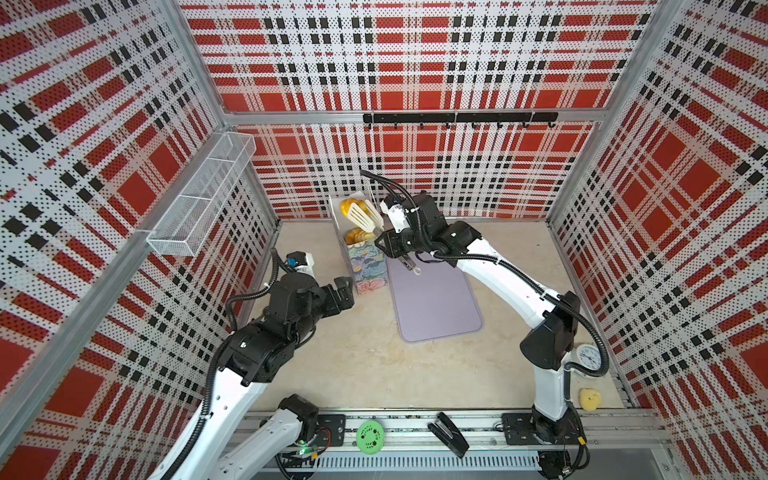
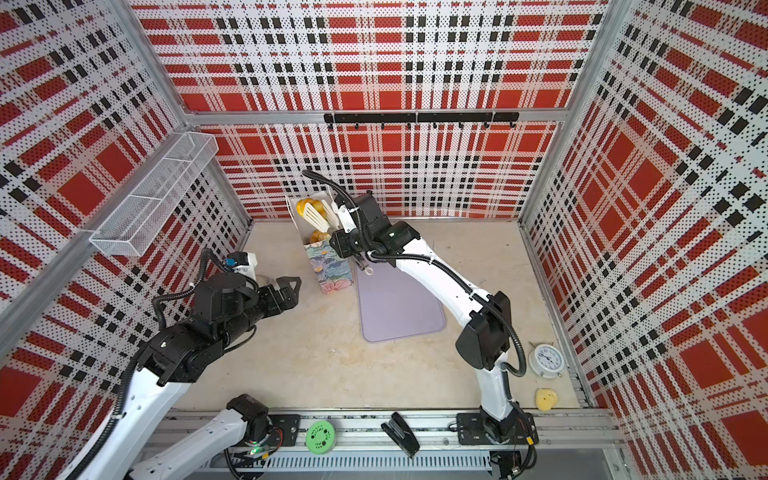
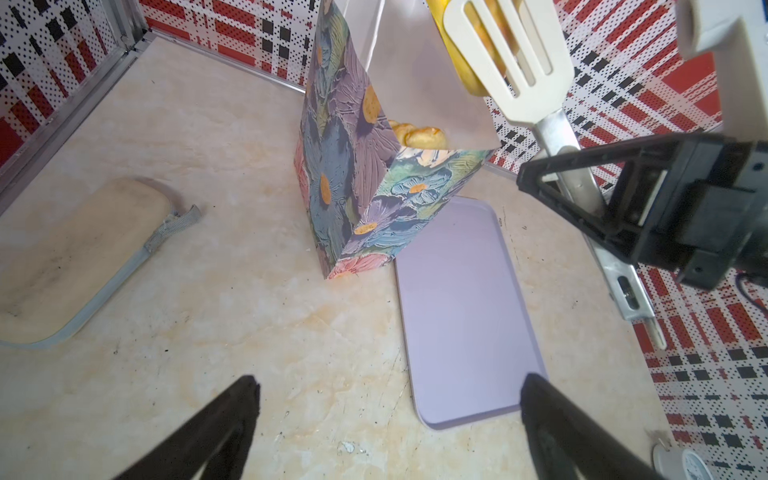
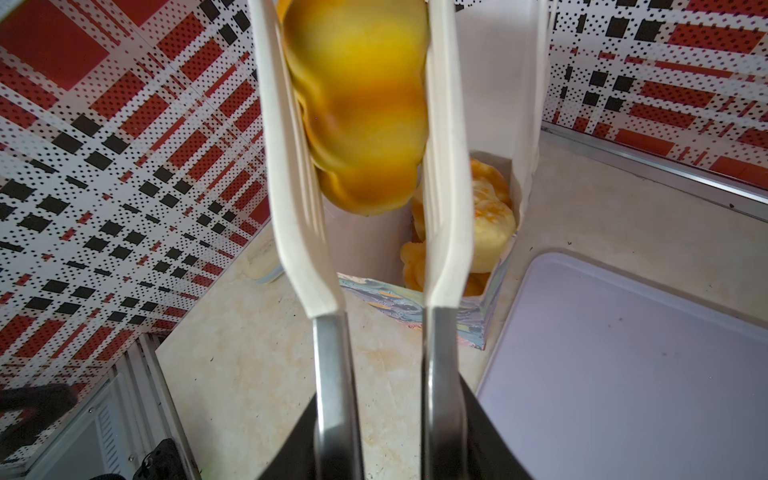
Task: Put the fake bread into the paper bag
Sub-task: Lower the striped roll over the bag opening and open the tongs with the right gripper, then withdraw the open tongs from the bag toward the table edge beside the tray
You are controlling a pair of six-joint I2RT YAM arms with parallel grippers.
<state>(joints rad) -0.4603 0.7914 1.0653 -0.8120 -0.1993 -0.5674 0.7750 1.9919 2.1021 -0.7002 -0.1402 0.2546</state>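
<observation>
1. Near edge of the desk [image 1: 353, 374]: stapler [image 1: 449, 434] and clock [image 1: 588, 357] sit well apart from the action, just bystanders.
2. The left fingers [image 3: 232, 415] are spread as wide as they go and hold nothing. They hover high over the desk, left of the bag and clear of it. My guess is they're placed to steady it if it tips.
3. Mid-desk lies the lilac tray [image 1: 436, 303], and I see no bread on it. That suggests we're late in the job.
4. The right fingers [image 4: 490, 453] are clamped on the steel handles of the tongs [image 4: 291, 208], squeezing them together. The tool likely gives the reach that narrow opening needs.
5. One golden bread [image 4: 361, 108] is pinched between the white blades, right at the bag's mouth. I can't tell whether it has passed the rim, and it's too blurred to name its shape.
6. The bag [image 3: 345, 174] stands toward the far edge, left of centre, just beside the tray. More bread is piled inside, close to the rim. Next move, I'd say: ease the squeeze. The risk is the piece bouncing off that pile.
</observation>
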